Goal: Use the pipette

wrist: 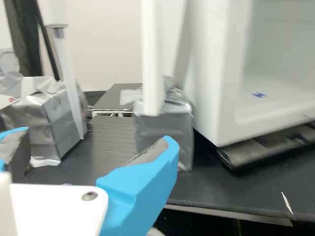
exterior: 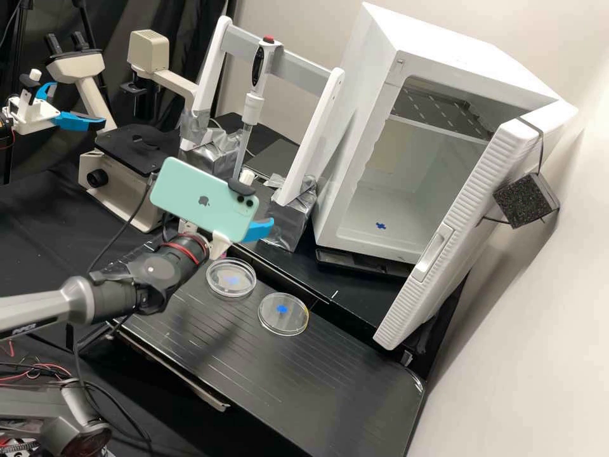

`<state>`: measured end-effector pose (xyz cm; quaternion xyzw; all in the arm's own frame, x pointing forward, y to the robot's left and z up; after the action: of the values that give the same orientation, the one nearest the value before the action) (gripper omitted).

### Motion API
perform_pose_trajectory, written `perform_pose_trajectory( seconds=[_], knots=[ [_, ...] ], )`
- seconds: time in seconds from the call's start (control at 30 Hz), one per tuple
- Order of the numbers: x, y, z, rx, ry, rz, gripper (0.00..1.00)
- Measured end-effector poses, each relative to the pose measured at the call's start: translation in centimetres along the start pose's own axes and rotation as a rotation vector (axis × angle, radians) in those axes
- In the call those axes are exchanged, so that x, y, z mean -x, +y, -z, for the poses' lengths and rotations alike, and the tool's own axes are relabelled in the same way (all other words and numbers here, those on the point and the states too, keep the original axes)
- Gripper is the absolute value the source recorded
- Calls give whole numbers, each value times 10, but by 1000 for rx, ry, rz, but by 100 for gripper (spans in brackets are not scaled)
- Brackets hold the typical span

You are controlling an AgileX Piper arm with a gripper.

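The high view has the pipette (exterior: pixel 254 108) hanging upright from the crossbar (exterior: pixel 306 61) of its white stand, and from here the likeliest trouble is a skewed approach. In the wrist view the hand (wrist: pixel 97 135) is released, its two blue fingers well apart with nothing between them. The aim there looks nearer to one post (wrist: pixel 152 54) and its taped block (wrist: pixel 165 130) than to the pipette's body, so going straight in could drive a finger into the block and shake the stand. If the hand shuts low, on the slim clear tube, that might bend or work loose; if it shuts off-centre, the body could swing or drop from its cradle. The mint phone (exterior: pixel 203 198) riding by the wrist adds bulk that could knock the tube or a post. Below the wrist, a clear dish (exterior: pixel 231 285) and another dish (exterior: pixel 283 320) lie on the black worktop (exterior: pixel 342 381), easily clipped should the arm dip. The incubator (exterior: pixel 406 47) stands beside the stand with its door (exterior: pixel 472 209) open, limiting room on that side, while the microscope (exterior: pixel 120 190) crowds the other.
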<state>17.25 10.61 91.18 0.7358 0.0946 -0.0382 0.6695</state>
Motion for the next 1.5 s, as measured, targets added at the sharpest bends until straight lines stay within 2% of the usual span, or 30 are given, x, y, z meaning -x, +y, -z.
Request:
perform_pose_trajectory(
  seconds=[0.13, 0.27, 0.33, 0.43, 0.57, 0.7, 0.73, 0.83, 0.97, 1.07, 1.2, 1.43, 1.5],
  knots=[
    [19, -2, -11, -45, 11, -40, 100],
    [44, -6, -17, -91, 9, -145, 100],
    [51, -8, -16, -101, 13, -182, 100],
    [54, -9, -12, -106, 34, -190, 100],
    [48, -7, -3, -106, 79, -138, 100],
    [31, 2, 11, -58, 120, -57, 100],
    [24, 8, 14, -40, 118, -45, 100],
    [4, 19, 25, -15, 118, -18, 100],
    [-23, 34, 33, -22, 61, -41, 100],
    [-42, 44, 36, -59, -4, -82, 100],
    [-49, 47, 36, -74, -63, -129, 100],
    [-33, 45, 39, -69, -80, -185, 100],
    [-25, 45, 37, -79, -75, -198, 100]
  ],
)
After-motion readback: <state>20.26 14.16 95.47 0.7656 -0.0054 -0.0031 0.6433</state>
